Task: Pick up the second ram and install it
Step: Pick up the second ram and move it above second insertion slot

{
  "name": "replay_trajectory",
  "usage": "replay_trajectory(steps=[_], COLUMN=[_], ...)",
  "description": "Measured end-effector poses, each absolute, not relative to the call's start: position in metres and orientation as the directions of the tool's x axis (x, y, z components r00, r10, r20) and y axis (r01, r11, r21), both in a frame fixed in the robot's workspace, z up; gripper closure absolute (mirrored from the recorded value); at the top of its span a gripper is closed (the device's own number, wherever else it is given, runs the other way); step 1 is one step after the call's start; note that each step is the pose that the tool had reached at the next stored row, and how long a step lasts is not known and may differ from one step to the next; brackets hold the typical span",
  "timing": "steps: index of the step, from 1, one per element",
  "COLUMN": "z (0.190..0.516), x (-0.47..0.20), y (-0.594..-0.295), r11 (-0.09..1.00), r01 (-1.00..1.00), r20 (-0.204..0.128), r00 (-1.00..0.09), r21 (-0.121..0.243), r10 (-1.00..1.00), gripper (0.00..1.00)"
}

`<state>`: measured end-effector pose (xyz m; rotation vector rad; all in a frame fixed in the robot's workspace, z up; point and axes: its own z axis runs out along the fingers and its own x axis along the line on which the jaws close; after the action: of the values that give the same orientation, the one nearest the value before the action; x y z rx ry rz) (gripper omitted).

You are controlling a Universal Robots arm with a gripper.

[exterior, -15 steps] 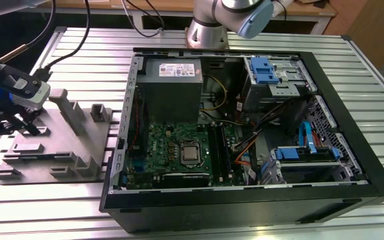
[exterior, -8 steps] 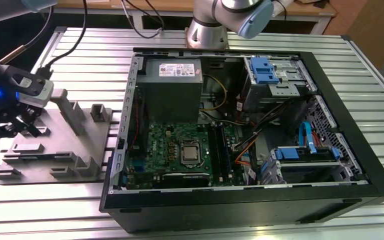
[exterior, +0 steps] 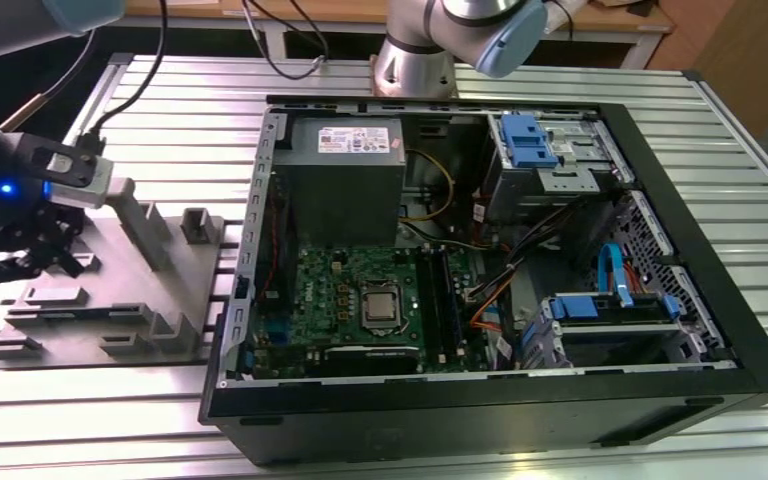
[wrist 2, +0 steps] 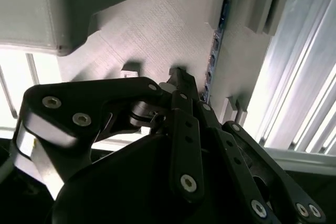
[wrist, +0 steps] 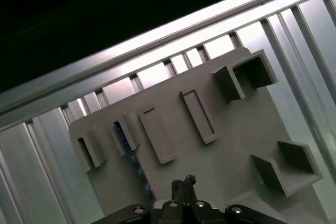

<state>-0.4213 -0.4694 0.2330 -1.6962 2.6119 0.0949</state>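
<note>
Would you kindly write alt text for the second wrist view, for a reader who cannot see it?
The black gripper hangs over a grey moulded fixture, its tip close beside the second ram, a thin blue-green strip set on edge in the fixture. A slatted aluminium table lies beyond.

**Silver-grey arm [exterior: 418, 50], black gripper [wrist 2: 178, 74]**

In the exterior view the arm is silvery metal tubing with a pale blue joint cap [exterior: 507, 40]. Black cables [exterior: 157, 60] run to its wrist at the exterior view's left, where a blue light [exterior: 8, 188] glows. In the second wrist view the gripper is matte black linkage bars pinned with silver screws [wrist 2: 188, 183].
</note>
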Motion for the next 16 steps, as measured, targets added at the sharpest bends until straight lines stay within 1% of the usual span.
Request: replay_trajectory(steps=[8,14,16], z=[0.2273,0.2271,0.2270], x=[-0.4212,-0.4220,-0.4220], y=[-0.4695,-0.4695,-0.4696], r11=[0.284,0.248,0.227], r01=[-0.958,-0.968,-0.974], r20=[-0.054,-0.018,-0.017], r00=[-0.285,-0.248,-0.227], r21=[0.037,0.028,0.028], r10=[-0.957,-0.969,-0.974], gripper=[0.90,0.90,0.90])
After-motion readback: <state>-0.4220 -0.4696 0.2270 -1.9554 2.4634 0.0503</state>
